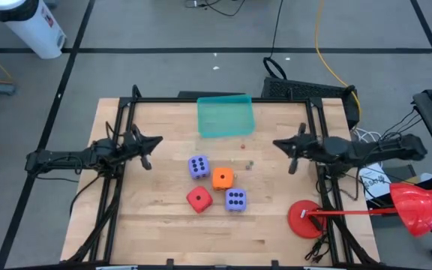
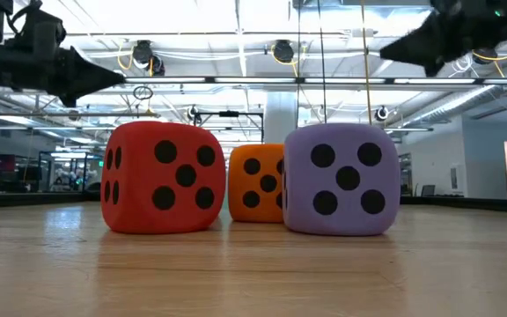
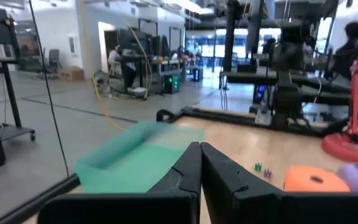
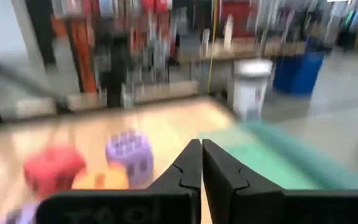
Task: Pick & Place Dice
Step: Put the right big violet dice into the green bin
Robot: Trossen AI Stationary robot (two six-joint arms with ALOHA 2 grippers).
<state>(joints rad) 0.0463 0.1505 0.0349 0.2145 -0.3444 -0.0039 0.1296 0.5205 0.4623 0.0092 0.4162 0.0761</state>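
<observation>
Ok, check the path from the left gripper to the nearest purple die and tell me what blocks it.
Nothing visible blocks it. The left gripper hangs shut above the table, and only bare wood lies between it and the nearest purple die. The orange die and red die sit beyond that die, not in the way.

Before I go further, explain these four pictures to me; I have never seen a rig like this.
Two dark robot arms work at a wooden table. One camera looks straight down, one sits at table height, one rides each wrist. The left gripper and right gripper hang above the table, shut and holding nothing. On the wood lie four dice: a red die, an orange die, two purple dice, plus a green tray and a red disc.
</observation>
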